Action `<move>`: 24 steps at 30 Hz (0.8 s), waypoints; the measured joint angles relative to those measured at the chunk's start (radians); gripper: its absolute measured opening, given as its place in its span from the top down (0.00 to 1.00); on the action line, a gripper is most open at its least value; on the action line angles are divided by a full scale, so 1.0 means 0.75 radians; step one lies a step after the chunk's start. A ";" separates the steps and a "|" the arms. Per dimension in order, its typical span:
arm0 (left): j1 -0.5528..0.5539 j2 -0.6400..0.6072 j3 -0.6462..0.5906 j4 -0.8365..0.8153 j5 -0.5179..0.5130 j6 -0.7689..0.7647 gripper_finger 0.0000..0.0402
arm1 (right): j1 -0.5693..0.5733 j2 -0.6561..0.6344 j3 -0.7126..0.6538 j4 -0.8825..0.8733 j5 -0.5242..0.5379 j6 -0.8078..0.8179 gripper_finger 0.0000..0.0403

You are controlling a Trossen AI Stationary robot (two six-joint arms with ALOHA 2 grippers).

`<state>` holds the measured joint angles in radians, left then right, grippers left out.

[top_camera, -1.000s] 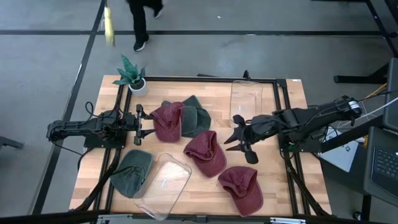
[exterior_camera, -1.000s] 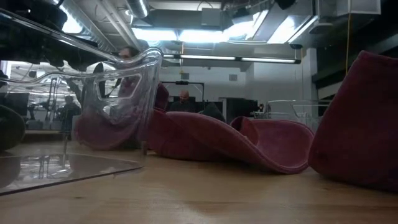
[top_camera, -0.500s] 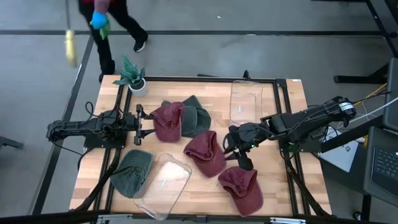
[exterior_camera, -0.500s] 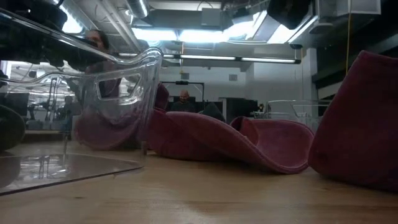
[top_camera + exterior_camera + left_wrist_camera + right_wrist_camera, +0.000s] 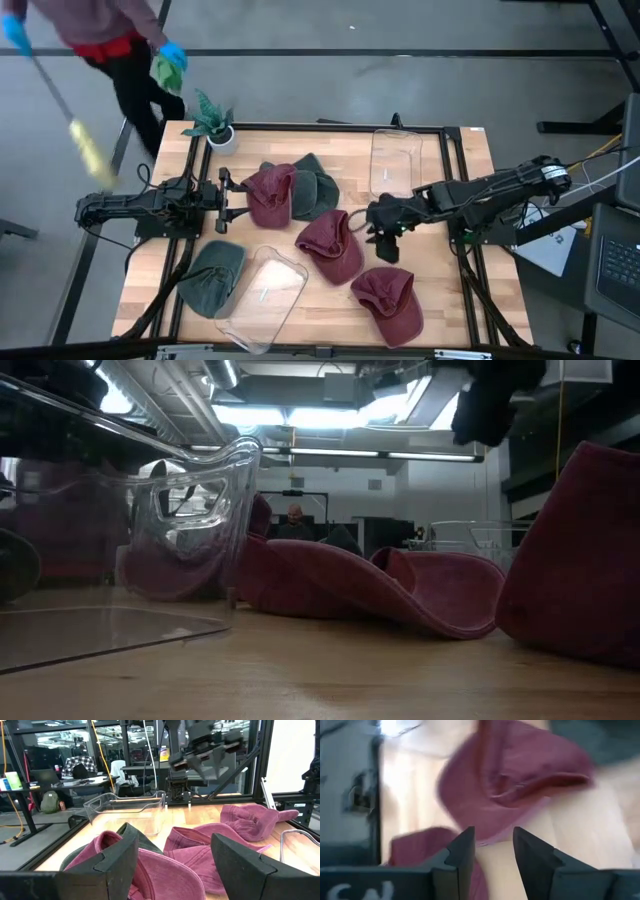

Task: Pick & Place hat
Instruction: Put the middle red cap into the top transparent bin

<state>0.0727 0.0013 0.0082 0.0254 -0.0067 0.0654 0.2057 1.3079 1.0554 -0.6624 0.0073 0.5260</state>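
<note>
Reaching in from the desk's (image 5: 455, 165) right side, the right hand (image 5: 372, 228) now hovers at the edge of the middle maroon hat (image 5: 330, 245), fingers parted, nothing gripped (the hat lies just beneath and beside it). Left hand (image 5: 226, 200) waits wide open beside another maroon hat (image 5: 270, 195).

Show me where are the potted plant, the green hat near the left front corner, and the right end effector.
potted plant (image 5: 212, 122), high view, on its leaves.
green hat (image 5: 211, 277), high view, on its crown.
right end effector (image 5: 377, 232), high view, between its fingertips, beside the middle red hat.
</note>
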 joint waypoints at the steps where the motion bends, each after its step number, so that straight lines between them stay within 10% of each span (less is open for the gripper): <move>1: 0.000 0.000 0.000 0.000 0.000 0.000 0.39 | -0.009 0.000 0.000 -0.008 0.017 0.072 0.63; 13: 0.000 0.000 0.000 0.000 0.000 0.000 0.39 | -0.099 0.145 -0.002 0.016 0.150 0.552 0.39; 24: 0.000 0.000 0.000 0.000 0.000 0.000 0.39 | -0.185 0.368 -0.002 0.256 0.103 0.621 0.40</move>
<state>0.0728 0.0015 0.0082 0.0254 -0.0067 0.0654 0.0672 1.5836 1.0542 -0.4702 0.0849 0.9919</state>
